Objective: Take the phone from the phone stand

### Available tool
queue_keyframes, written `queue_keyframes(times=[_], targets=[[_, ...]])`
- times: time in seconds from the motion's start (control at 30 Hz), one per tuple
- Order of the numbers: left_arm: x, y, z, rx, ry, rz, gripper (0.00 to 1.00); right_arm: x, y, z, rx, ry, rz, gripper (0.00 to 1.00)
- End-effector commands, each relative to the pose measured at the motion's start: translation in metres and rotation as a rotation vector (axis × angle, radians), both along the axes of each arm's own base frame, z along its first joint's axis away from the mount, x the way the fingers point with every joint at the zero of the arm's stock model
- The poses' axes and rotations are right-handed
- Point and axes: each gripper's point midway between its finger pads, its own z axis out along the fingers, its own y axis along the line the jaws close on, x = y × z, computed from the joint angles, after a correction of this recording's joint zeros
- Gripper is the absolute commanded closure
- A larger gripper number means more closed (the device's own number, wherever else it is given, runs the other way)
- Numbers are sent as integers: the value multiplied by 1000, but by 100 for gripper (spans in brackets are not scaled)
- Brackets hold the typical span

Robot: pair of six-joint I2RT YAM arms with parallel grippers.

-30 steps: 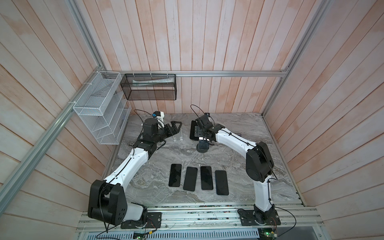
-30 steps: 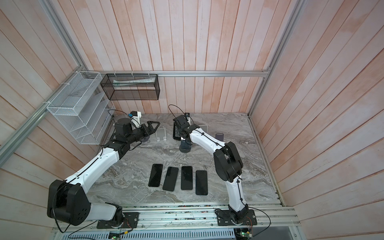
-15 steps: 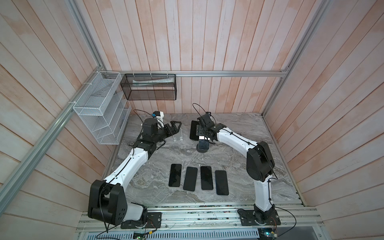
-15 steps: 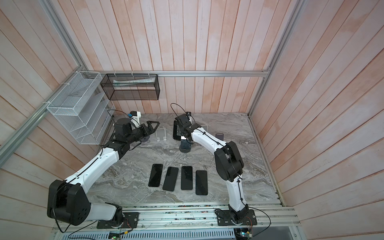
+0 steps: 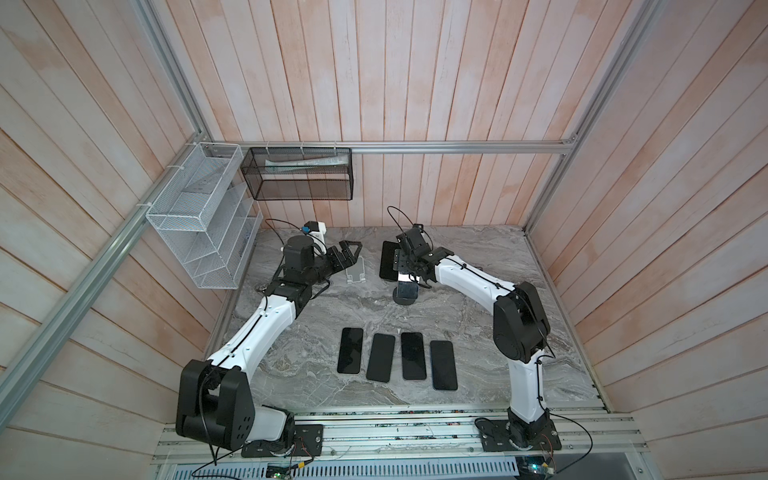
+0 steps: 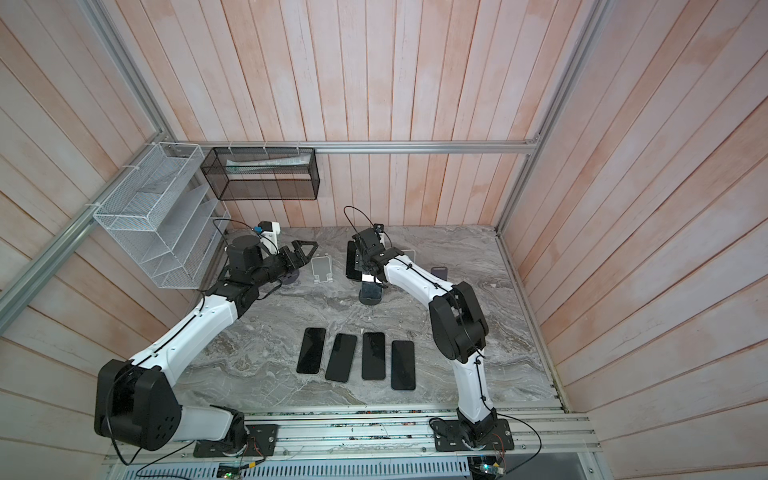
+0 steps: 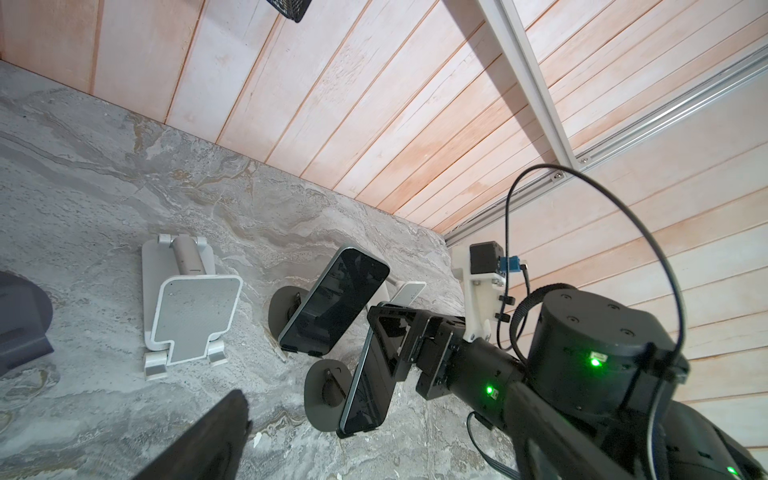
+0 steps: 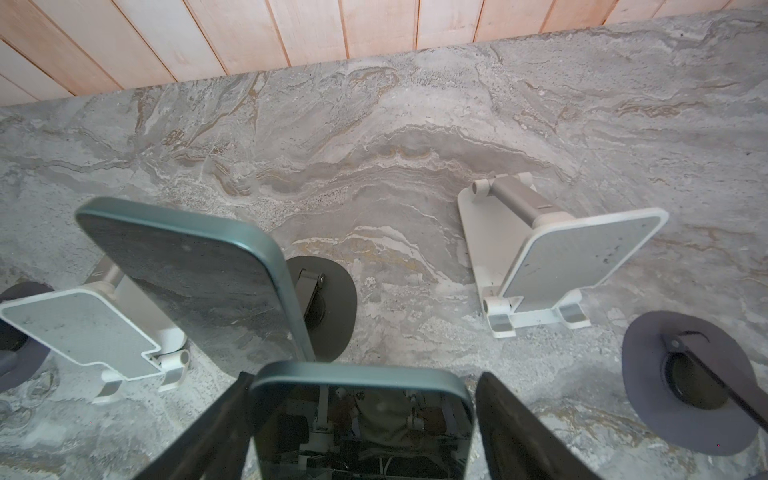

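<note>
Fingers [image 8: 220, 419] of your right gripper [image 8: 365, 378] straddled the phone [image 8: 361, 432], jaws apart, with a gap showing on one side. That phone sat upright on its dark phone stand [image 6: 371, 300], mid-way across the table [image 5: 291, 374]. Your left gripper [image 6: 311, 254] hung spread and empty near a white stand [image 6: 322, 270]. Second phone [image 8: 199, 282] stood just behind on another dark stand [image 8: 332, 316]. You had six stands: four dark, two white. Four phones [image 5: 413, 355] lay flat in a front row. Right wrist view cut off the phone's bottom and hid its stand.
</note>
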Motion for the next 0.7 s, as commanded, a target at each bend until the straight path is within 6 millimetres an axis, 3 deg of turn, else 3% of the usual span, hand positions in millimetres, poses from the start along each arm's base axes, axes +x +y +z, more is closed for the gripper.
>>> queue_keyframes(times=[0.0, 0.37, 0.67], targets=[[1, 0, 1, -15, -6, -9, 2, 2, -3, -14, -13, 14, -16, 16], [2, 1, 3, -19, -10, -8, 3, 0, -2, -23, -6, 31, -16, 17], [2, 1, 3, -31, -7, -15, 3, -2, 0, -16, 11, 18, 4, 27]])
